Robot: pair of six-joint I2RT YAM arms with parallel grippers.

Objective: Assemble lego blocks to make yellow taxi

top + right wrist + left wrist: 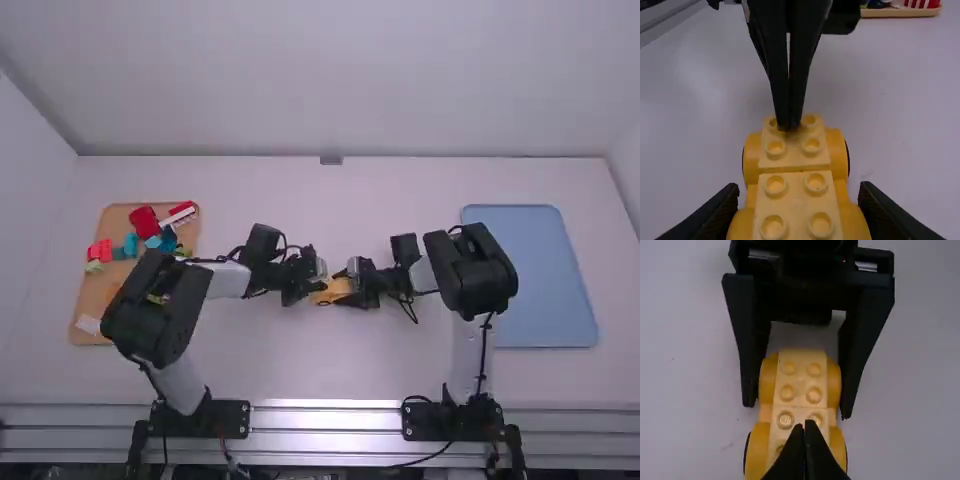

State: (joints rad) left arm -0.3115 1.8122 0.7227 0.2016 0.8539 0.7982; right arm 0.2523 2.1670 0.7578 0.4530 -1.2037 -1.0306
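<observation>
"Yellow taxi [795, 200], where is it?"
"Right of the wooden tray [95, 285], well apart."
"And the jaws?"
"Left gripper [318, 286], pressed together at the studs [810, 121]; right gripper [342, 288], pinching the taxi by both sides."

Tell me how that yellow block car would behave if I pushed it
The yellow block car would probably move as one stiff piece, since its studded bricks sit end to end. It may roll, as the dark curved edges beside its rounded yellow sides look like tyres.
</observation>
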